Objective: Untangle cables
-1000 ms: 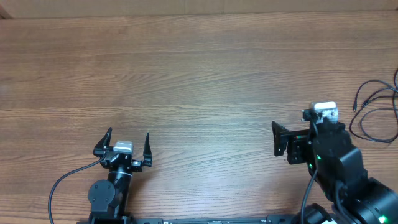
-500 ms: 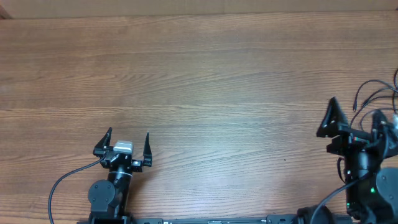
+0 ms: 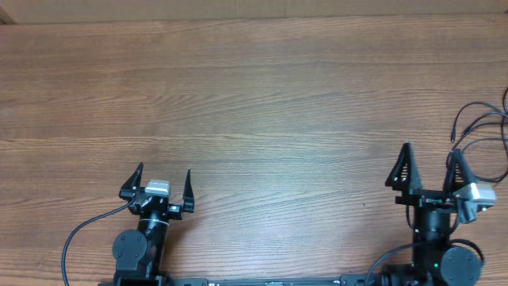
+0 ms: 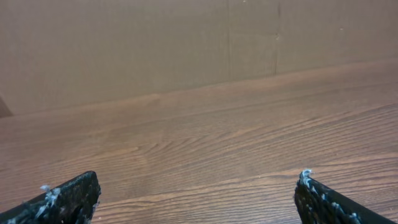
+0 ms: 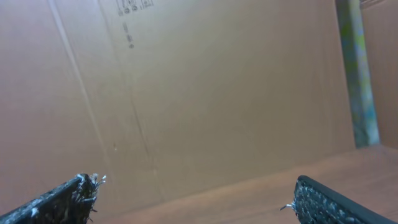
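Note:
The cables (image 3: 480,121) are thin black cords lying in loose loops on the wooden table (image 3: 262,103) at its far right edge, partly cut off by the frame. My right gripper (image 3: 430,151) stands open near the front right, its fingers pointing away from me, just left of the cords and not touching them. Over the front left of the table my left gripper (image 3: 163,170) is open too. In both wrist views, left gripper (image 4: 198,177) and right gripper (image 5: 196,186), the fingers are wide apart with nothing between them, and no cable shows.
A brown cardboard wall (image 5: 217,93) stands along the table's far edge, and it fills the back of the left wrist view as cardboard wall (image 4: 155,50). The left arm's own thicker black lead (image 3: 83,230) curves over the front left corner.
The right arm has swung from pointing left, mid-right of the table, to pointing away from me at the front right, beside the cables. The left arm has not moved.

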